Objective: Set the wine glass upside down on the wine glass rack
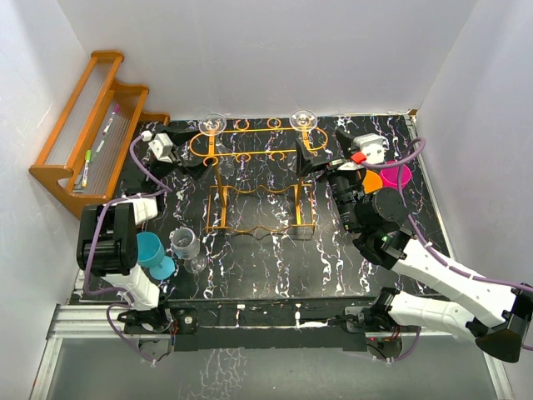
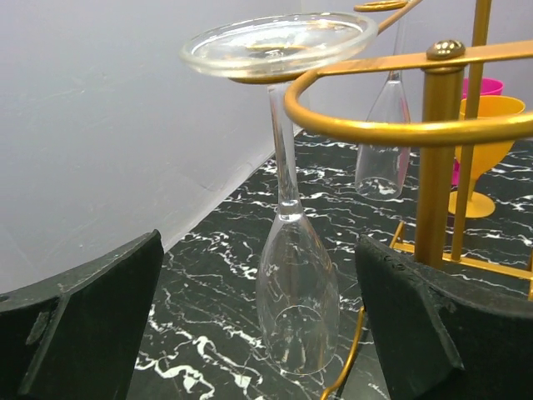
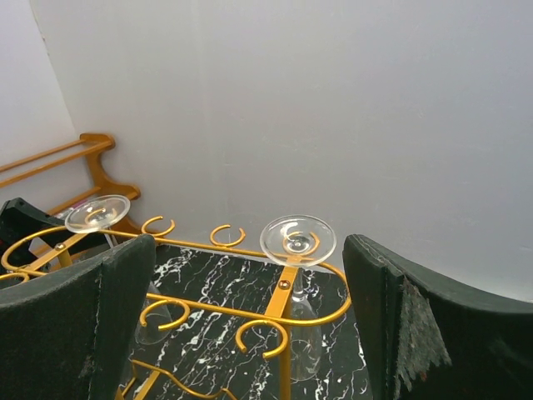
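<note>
Glass (image 2: 293,292) hangs inverted from rack (image 2: 433,125), wholly in view; left gripper (image 2: 258,317), right gripper (image 3: 250,267) both released.

orange-gold wine glass rack (image 1: 250,154), black white-veined table (image 1: 275,258)

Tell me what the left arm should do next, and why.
Probably draw the left gripper straight back, away from the wine glass rack. Its jaws stand wide open, clear of the wine glass, which hangs upside down by its foot in a loop, so nothing is left to hold.
</note>
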You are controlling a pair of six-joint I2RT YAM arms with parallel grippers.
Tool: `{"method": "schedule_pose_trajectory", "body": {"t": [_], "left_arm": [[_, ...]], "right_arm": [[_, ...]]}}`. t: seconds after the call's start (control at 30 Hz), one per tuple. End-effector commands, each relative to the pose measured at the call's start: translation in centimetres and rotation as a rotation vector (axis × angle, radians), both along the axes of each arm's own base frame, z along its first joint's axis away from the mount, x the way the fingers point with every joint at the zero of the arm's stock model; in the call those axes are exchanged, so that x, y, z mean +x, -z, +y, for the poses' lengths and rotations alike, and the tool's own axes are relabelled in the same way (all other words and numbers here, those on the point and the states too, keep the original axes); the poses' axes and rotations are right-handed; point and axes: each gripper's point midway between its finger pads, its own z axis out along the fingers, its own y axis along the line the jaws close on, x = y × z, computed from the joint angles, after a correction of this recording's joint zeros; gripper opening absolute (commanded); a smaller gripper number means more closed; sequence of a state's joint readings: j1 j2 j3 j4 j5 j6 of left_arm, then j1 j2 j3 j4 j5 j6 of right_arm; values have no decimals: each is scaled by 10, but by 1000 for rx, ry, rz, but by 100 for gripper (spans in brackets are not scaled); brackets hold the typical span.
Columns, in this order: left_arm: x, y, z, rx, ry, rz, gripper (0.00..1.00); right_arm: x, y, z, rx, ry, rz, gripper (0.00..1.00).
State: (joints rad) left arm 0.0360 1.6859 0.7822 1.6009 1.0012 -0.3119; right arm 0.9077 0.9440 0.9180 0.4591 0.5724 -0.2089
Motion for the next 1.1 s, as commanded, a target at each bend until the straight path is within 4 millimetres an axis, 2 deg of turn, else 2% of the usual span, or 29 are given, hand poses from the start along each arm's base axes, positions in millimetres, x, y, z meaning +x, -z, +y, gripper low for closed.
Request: {"method": "schedule_pose_trajectory", "body": {"t": [0.0, 0.2, 0.33, 0.43, 0.53, 0.6, 0.67, 0.8, 0.87, 0.97, 1.0, 1.07], "left_arm": [[-14, -36, 12, 47, -54, -204, 97], [-9, -25, 24, 87, -118, -137, 97], [3, -21, 47, 61, -227, -22, 97], [8, -23, 69, 28, -308, 84, 97], [11, -31, 88, -6, -378, 202, 97], [11, -38, 94, -15, -425, 300, 97], [10, -45, 100, -13, -466, 385, 97], [-3, -51, 113, 35, -561, 556, 97], [-12, -56, 120, 86, -610, 640, 97], [-33, -45, 136, 181, -702, 808, 97], [-46, -37, 140, 235, -722, 879, 97], [-63, -35, 149, 319, -757, 946, 97]], "right_arm": [[-5, -16, -7, 49, -2, -59, 99], [-8, -17, -8, 56, -10, -84, 99], [-10, -17, -8, 51, -17, -97, 99], [-10, -18, -5, 40, -32, -92, 99], [-5, -15, 6, -6, -58, -2, 99], [-4, -11, 10, -34, -72, 60, 99], [-5, -9, 4, -33, -61, 93, 99], [-15, -9, -16, 2, -35, 108, 99], [-16, -1, -22, -6, -14, 156, 99], [-9, 15, -36, -11, 90, 270, 99], [-7, 21, -40, -19, 125, 313, 99], [-8, 29, -48, -9, 166, 366, 99]]}}
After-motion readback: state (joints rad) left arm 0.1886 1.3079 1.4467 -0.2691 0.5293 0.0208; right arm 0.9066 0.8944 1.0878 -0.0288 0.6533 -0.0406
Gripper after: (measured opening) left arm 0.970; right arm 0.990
